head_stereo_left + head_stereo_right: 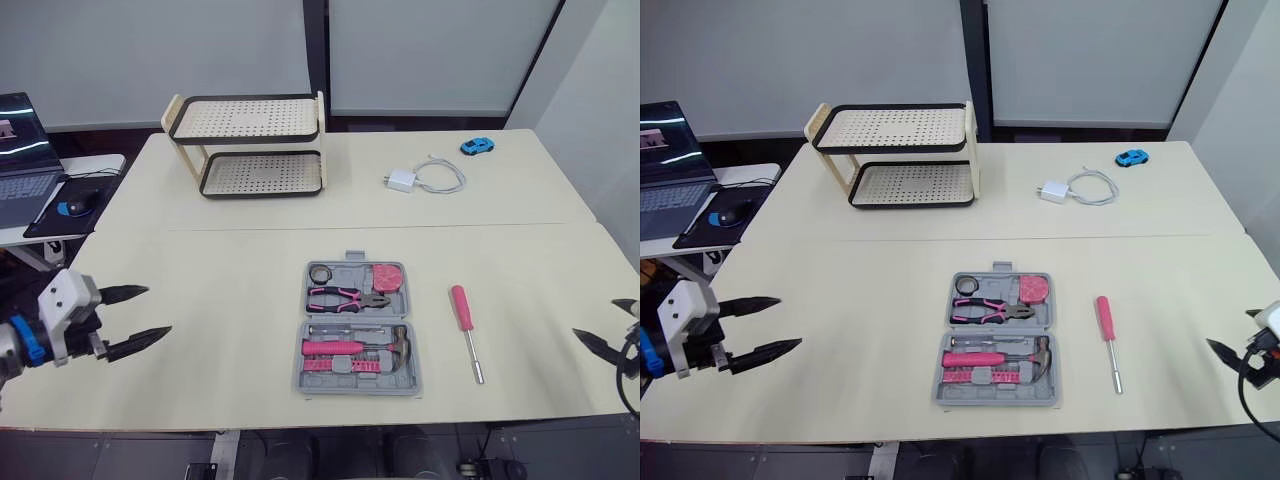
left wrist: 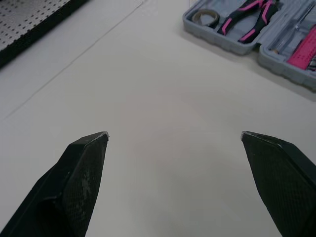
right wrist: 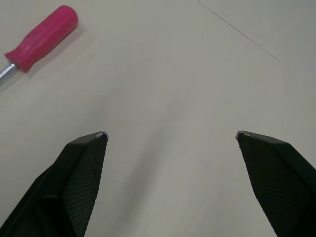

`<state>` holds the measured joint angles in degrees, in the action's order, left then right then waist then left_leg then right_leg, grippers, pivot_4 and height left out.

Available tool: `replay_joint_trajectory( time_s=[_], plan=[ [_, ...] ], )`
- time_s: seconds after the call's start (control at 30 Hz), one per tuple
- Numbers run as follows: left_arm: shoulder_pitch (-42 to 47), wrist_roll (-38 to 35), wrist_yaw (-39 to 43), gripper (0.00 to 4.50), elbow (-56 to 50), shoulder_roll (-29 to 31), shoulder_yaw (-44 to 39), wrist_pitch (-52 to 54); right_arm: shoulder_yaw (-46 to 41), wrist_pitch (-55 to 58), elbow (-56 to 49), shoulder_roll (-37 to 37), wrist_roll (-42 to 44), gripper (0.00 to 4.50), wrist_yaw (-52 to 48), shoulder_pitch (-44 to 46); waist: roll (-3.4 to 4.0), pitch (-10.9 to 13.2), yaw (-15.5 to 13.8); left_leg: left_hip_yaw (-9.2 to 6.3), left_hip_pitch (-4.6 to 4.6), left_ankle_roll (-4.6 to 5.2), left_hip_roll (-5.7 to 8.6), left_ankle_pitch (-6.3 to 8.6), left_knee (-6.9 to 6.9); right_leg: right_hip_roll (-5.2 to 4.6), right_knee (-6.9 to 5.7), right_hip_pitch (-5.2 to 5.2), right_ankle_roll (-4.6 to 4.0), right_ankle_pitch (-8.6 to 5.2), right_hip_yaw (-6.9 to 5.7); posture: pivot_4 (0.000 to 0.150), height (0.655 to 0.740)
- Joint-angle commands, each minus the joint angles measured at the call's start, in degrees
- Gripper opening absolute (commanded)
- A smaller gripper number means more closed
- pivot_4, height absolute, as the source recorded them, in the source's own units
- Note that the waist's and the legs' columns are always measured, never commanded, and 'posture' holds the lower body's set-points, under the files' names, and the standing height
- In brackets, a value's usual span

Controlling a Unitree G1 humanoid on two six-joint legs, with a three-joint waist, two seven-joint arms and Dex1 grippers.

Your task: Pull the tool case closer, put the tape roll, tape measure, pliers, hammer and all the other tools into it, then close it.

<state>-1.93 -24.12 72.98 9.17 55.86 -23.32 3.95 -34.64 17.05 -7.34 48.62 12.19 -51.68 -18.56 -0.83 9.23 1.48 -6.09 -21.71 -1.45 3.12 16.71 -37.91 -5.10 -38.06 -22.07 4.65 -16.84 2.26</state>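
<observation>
Open tool case, mostly packed; pink screwdriver loose just right of it, awaiting packing. Left gripper and right gripper spread wide, empty, flanking the case.

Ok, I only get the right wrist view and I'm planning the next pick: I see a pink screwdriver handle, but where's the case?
Observer: The tool case lies open on the table, left of the screwdriver.
Operator: What's already in it?
Observer: The tape roll, pliers, hammer and tape measure sit in its slots.
Operator: Is the left gripper free?
Observer: Yes, the left gripper is open and empty at the table's left edge.
</observation>
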Motion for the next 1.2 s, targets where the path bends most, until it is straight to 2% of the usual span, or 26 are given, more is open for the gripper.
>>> replay_joint_trajectory(
  time_s=[0.03, 0.17, 0.3, 0.47, 0.67, 0.87, 1.2],
  plan=[
    [3.64, -3.21, -0.37, 4.5, -7.61, -0.76, 2.9, 4.1, -0.5, 2.93, -6.11, -0.65, 1.42, 4.46, 1.71, -0.81, 0.0, 0.0, -0.01, -0.01, 0.0, 0.0, 0.0, 0.0, -0.01, 0.0, 0.0, 0.0, 0.0, 0.0, 0.0, 0.15, 0.74],
    [9.08, -6.52, -0.13, 4.5, -17.23, -2.82, 9.54, 9.65, 1.07, 7.27, -10.93, -2.37, 2.24, 4.46, 4.11, -0.84, 0.0, 0.0, 0.04, -0.02, 0.0, 0.0, 0.0, 0.0, -0.02, 0.01, -0.03, 0.0, 0.0, 0.0, -0.01, 0.15, 0.74],
    [15.6, -9.12, -0.3, 4.5, -27.27, -7.94, 19.13, 13.95, 2.63, 10.2, -16.17, -4.42, 3.69, 4.46, 5.1, -2.64, 0.01, -0.01, -0.06, -0.01, -0.04, -0.01, 0.01, -0.01, -0.05, 0.01, -0.03, 0.01, 0.0, 0.0, 0.0, 0.15, 0.74],
    [19.42, -9.29, 0.16, 4.5, -31.52, -11.68, 25.56, 15.9, 4.3, 14.02, -21.82, -6.71, 5.48, 4.46, 7.21, -4.05, 0.03, -0.03, 0.24, -0.02, -0.03, -0.01, -0.01, -0.01, -0.06, 0.06, -0.05, 0.01, 0.01, 0.0, 0.01, 0.15, 0.74],
    [22.68, -9.2, -0.22, 4.5, -32.96, -14.5, 29.07, 15.63, 6.27, 17.95, -27.57, -9.15, 7.17, 4.46, 10.34, -4.56, 0.1, -0.07, 0.09, -0.03, -0.03, -0.01, 0.0, -0.01, -0.1, 0.08, -0.04, 0.02, 0.01, 0.0, 0.02, 0.15, 0.74],
    [23.54, -6.5, -0.27, 4.5, -30.75, -14.89, 29.95, 13.59, 13.05, 25.89, -33.04, -13.79, 9.11, 4.46, 17.56, -0.48, 0.11, -0.07, 0.15, -0.06, -0.01, -0.02, 0.0, -0.02, -0.08, 0.08, -0.03, 0.03, 0.01, 0.0, 0.0, 0.15, 0.74],
    [22.15, -6.44, -1.11, 4.5, -32.48, -14.35, 29.72, 14.27, 26.4, 32.72, -28.31, -21.08, 1.2, 4.46, 33.12, 10.07, 0.08, -0.07, 0.16, -0.1, -0.05, -0.05, 0.04, -0.03, -0.09, 0.07, -0.02, -0.02, 0.01, 0.0, 0.01, 0.15, 0.74]
  ],
)
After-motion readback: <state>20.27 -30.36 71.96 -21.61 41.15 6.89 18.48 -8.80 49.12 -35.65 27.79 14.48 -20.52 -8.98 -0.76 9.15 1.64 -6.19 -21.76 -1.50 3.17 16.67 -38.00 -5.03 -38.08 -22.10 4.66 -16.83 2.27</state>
